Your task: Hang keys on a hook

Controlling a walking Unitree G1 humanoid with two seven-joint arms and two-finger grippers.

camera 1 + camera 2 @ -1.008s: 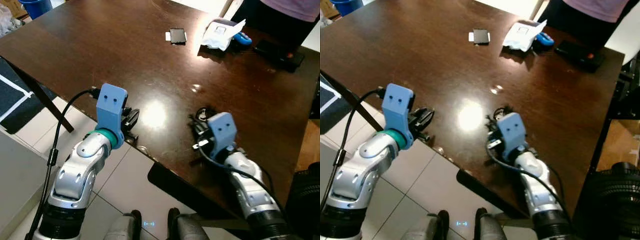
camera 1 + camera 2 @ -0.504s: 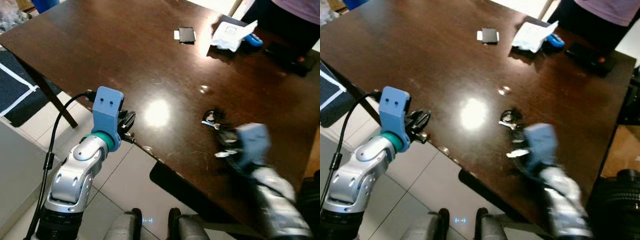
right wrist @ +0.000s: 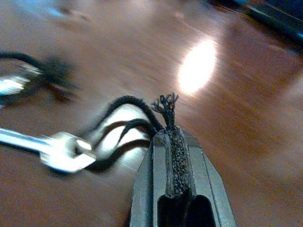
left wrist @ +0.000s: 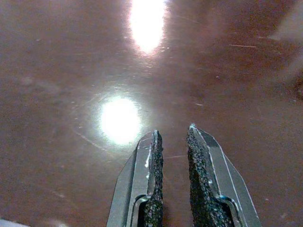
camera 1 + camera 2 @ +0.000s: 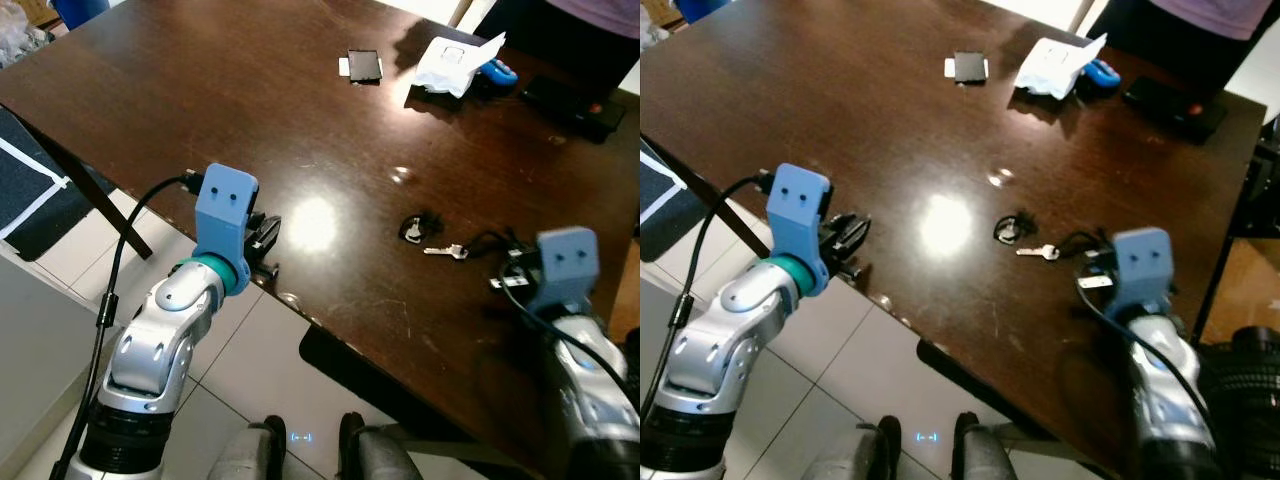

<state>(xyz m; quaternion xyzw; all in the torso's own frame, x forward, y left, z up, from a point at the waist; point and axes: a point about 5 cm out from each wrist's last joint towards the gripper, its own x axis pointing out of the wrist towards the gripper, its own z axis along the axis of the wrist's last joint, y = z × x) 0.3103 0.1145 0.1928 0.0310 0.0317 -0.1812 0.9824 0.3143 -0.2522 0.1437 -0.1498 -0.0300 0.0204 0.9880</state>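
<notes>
The keys lie on the dark brown table: a dark key ring, one silver key and a black cord running right from it. My right gripper, under its blue mount near the table's right front, is shut on that cord. In the right wrist view the frayed cord end sticks out above the closed fingertips, with the silver key off to the left. My left gripper hovers at the table's front edge, slightly open with nothing in it.
At the far side lie a small black card, a white paper packet, a blue object and a black item. A person stands behind them. A dark mat covers the floor to the left.
My right arm has swung right along the table, pulling the cord. The ring, at the gripper's fingertips a second ago, and the key now lie stretched out left of it. The left arm stayed.
</notes>
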